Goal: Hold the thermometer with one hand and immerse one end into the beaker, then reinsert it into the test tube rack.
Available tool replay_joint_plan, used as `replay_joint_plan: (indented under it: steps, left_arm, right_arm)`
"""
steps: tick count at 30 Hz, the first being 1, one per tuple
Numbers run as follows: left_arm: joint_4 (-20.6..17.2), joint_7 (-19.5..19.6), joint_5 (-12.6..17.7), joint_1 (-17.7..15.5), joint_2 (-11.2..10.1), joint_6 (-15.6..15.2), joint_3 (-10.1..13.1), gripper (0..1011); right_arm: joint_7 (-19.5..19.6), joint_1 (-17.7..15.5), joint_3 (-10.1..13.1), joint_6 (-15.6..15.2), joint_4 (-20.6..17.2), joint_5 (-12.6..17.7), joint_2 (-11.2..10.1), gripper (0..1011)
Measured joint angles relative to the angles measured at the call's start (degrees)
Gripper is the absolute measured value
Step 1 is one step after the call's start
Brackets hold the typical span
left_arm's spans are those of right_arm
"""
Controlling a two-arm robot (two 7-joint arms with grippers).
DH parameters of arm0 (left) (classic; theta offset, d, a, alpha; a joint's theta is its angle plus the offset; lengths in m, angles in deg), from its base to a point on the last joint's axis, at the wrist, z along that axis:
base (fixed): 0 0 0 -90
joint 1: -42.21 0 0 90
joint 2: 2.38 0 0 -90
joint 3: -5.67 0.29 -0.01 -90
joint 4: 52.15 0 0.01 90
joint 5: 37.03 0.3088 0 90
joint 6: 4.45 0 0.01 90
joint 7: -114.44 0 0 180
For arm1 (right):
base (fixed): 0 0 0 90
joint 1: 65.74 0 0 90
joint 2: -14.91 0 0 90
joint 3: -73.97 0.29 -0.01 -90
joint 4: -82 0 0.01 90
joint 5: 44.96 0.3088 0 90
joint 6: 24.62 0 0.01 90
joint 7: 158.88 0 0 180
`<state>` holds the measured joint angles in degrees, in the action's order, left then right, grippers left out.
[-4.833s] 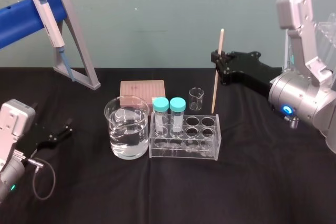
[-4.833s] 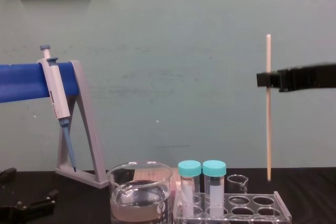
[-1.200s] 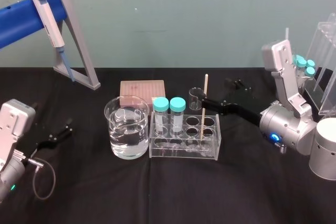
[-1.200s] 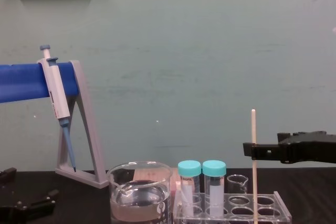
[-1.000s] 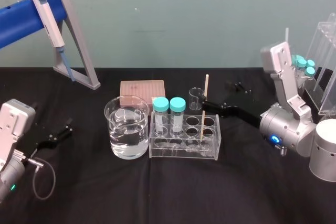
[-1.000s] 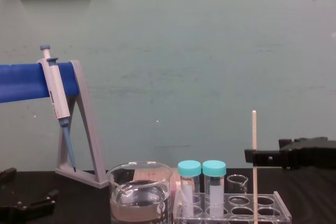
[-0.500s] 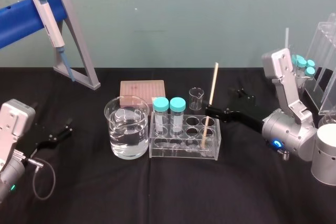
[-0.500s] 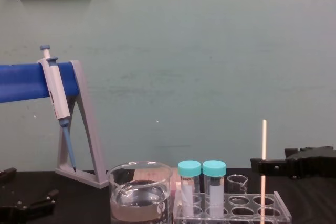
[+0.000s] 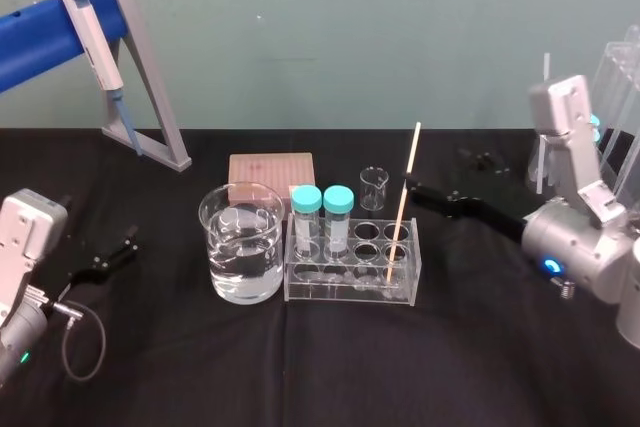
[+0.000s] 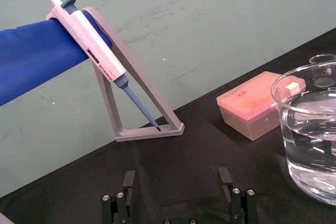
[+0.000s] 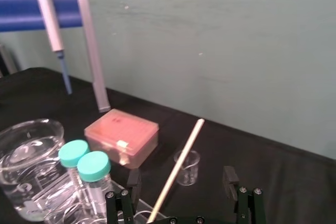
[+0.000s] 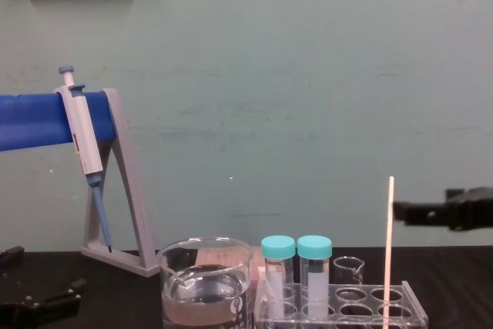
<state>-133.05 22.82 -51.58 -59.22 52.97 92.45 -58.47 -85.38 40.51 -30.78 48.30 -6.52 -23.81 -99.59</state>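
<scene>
Your right claw (image 11: 181,178) is spread wide. In the right wrist view its two black fingers (image 11: 229,176) stand well apart with the thermometer (image 9: 402,202) rising through the gap between them, touching neither. From the chest view the claw's tip sits just to the right of the rod, a little below its top, with a sliver of wall showing between the two. The thermometer stands free in a hole at the right end of the rack (image 9: 350,289). Its lower end is down inside the clear plastic and its top leans slightly to the right; you can't tell for sure which row the hole is in. Two teal-capped tubes (image 9: 307,212) stand at the rack's left end. The beaker (image 9: 243,259), part full of clear liquid, sits just beside that end on the desk (image 9: 300,367). A small beaker (image 9: 373,189) and a pink box (image 9: 270,169) lie behind the rack, and the pipette (image 9: 95,37) hangs on its stand (image 9: 150,77) at the far left. Your left claw (image 10: 177,182) rests low over the desk at the left, well apart from the glassware, its fingers spread and holding nothing.
</scene>
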Motion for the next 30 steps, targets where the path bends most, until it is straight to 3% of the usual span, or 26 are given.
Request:
replay_joint_plan:
  steps: [2,3,6,7,9,12,18,24,30]
  left_arm:
    - [0.00,0.00,0.00,0.00,0.00,0.00,0.00,1004]
    - [0.00,0.00,0.00,0.00,0.00,0.00,0.00,1004]
    - [0.00,0.00,0.00,0.00,0.00,0.00,0.00,1003]
    - [0.00,0.00,0.00,0.00,0.00,0.00,0.00,1004]
    - [0.00,0.00,0.00,0.00,0.00,0.00,0.00,1004]
    - [0.00,0.00,0.00,0.00,0.00,0.00,0.00,1004]
    - [0.00,0.00,0.00,0.00,0.00,0.00,0.00,1004]
    - [0.00,0.00,0.00,0.00,0.00,0.00,0.00,1004]
    - [0.00,0.00,0.00,0.00,0.00,0.00,0.00,1004]
  right_arm:
    - [0.67,-0.48,0.46,-0.20,-0.86,0.00,-0.09,1002]
    - [3.16,-2.11,1.93,-0.34,-2.97,-0.53,-0.11,1002]
    - [7.68,-4.28,3.98,0.97,-4.49,-2.31,0.87,1002]
    - [10.07,-5.07,4.76,1.73,-4.58,-3.41,1.66,1002]
    - [11.13,-5.34,5.12,2.08,-4.41,-3.96,2.14,1002]
    - [15.33,-5.73,5.74,3.80,-1.61,-6.05,4.61,1002]
    - [15.90,-4.05,4.83,6.19,5.67,-7.59,7.50,1002]
    - [15.46,-3.45,4.34,6.83,10.06,-8.35,9.27,1003]
    - [14.76,-3.64,4.35,6.57,10.60,-8.74,9.46,1002]
